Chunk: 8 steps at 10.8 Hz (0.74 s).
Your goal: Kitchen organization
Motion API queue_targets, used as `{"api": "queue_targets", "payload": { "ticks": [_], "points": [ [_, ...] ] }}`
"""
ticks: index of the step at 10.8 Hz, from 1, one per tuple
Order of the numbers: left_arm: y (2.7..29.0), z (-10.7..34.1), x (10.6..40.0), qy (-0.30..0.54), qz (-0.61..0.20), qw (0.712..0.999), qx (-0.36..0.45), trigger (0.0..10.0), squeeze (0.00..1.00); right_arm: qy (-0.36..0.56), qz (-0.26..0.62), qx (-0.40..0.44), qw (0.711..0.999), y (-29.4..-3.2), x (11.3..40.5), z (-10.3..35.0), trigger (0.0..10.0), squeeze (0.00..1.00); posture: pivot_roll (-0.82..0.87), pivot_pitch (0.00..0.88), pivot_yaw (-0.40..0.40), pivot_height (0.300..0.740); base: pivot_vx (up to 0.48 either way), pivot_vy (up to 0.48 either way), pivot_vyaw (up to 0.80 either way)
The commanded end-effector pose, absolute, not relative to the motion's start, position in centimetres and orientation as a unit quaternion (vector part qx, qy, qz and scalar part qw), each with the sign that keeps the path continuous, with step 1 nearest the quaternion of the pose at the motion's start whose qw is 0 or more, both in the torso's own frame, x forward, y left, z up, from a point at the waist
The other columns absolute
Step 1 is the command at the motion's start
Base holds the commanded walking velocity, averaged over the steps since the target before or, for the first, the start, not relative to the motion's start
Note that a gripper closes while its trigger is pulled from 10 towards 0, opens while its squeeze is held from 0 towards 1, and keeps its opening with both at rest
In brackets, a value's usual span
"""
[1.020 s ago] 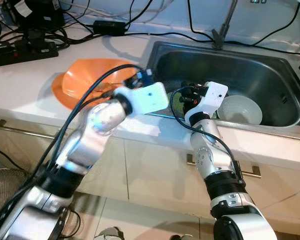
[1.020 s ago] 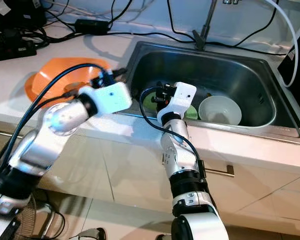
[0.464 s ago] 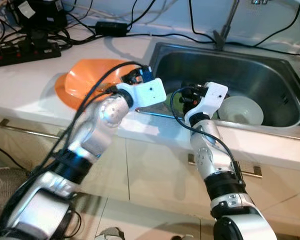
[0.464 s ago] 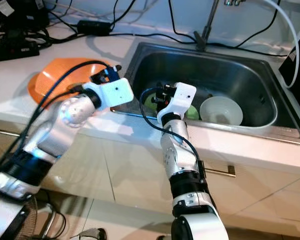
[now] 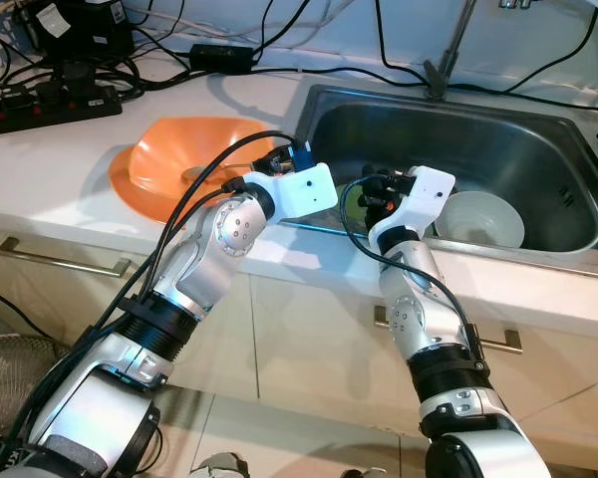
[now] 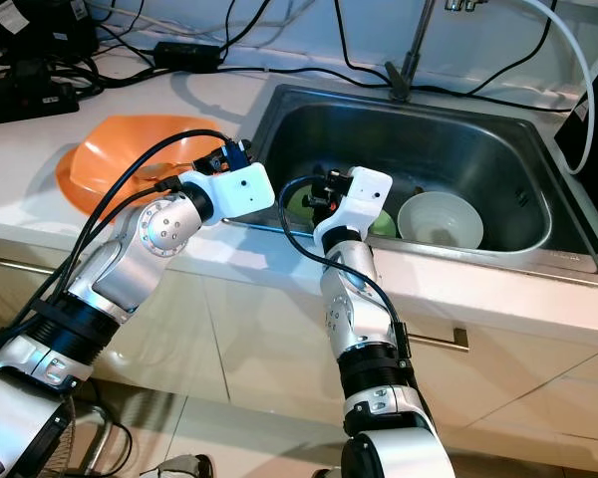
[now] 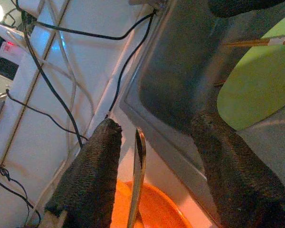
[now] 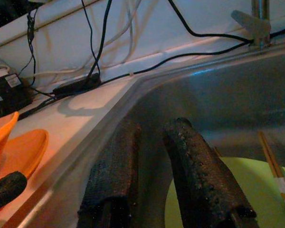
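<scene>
sink (image 5: 538, 129): we see the white bowl (image 5: 483, 219) and green plate (image 7: 261, 85) undone inside.
surface (image 5: 70, 149): orange bowl (image 5: 179, 169) out.
left pincer (image 7: 154, 166): spread at the sink edge.
right pincer (image 8: 159, 175): nearly pressed together, empty.
progress: early, we judge.

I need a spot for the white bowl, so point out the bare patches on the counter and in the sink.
Bare counter lies left of the orange plate, up to the power strip and cables. The sink floor is free toward the faucet. Crowded: the near sink edge, where the left gripper, right gripper, green plate and white bowl cluster.
</scene>
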State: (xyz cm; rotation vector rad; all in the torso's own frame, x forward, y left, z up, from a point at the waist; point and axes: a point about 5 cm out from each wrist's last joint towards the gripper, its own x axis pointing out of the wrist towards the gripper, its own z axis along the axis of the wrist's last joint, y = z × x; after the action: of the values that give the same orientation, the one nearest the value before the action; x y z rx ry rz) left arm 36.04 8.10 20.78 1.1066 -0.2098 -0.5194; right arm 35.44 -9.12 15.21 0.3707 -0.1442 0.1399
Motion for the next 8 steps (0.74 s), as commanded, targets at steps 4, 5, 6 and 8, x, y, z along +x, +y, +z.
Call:
{"api": "queue_targets", "payload": {
  "ticks": [4, 5, 6, 8],
  "points": [
    [8.1, 21.7, 36.8, -0.110, -0.232, 0.810, 0.528, 0.0, 0.00, -0.077, 0.058, 0.189, 0.977, -9.2, 35.3, 15.3, 10.0, 0.00, 0.08, 0.052, -0.009, 0.740, 0.000, 0.000, 0.00],
    [8.2, 21.8, 36.9, -0.110, -0.226, 0.810, 0.529, 0.0, 0.00, -0.078, 0.057, 0.190, 0.977, -9.2, 35.3, 15.4, 10.0, 0.00, 0.08, 0.051, -0.008, 0.740, 0.000, 0.000, 0.00],
    [8.2, 22.0, 37.0, -0.112, -0.221, 0.810, 0.532, 0.0, 0.00, -0.078, 0.053, 0.190, 0.977, -9.5, 35.4, 15.3, 10.0, 0.00, 0.08, 0.051, -0.003, 0.740, 0.000, 0.000, 0.00],
    [7.9, 22.5, 37.1, -0.124, -0.218, 0.809, 0.532, 0.0, 0.00, -0.079, 0.048, 0.191, 0.977, -9.7, 35.5, 15.4, 10.0, 0.00, 0.08, 0.052, -0.003, 0.740, 0.000, 0.000, 0.00]
  ]
}}
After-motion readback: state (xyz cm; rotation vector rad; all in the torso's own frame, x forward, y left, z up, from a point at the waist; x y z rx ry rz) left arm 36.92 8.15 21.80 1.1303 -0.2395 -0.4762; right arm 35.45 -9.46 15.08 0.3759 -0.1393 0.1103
